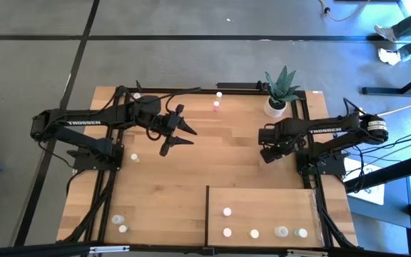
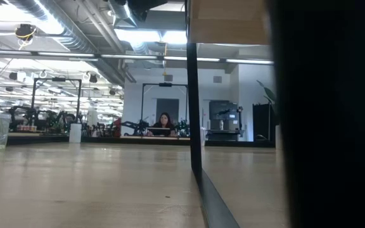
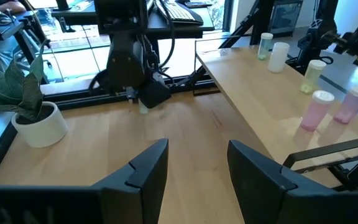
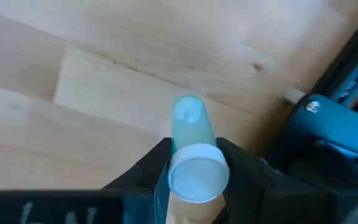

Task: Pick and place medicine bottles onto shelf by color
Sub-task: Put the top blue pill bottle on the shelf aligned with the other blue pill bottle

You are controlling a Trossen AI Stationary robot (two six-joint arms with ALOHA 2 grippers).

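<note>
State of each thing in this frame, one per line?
Left end effector: open, empty, above the table's middle.
Right end effector: shut on a pale green bottle, lifted.
Shelf: holds five bottles, upright.
Pink bottle: standing at the table's far edge.
Plant pot: upright.

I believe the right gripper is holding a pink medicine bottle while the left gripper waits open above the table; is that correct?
Not quite: the bottle in the right gripper is pale blue-green with a white cap, not pink, as the right wrist view shows. The rest holds: the left gripper waits with its jaws open above the table.
</note>
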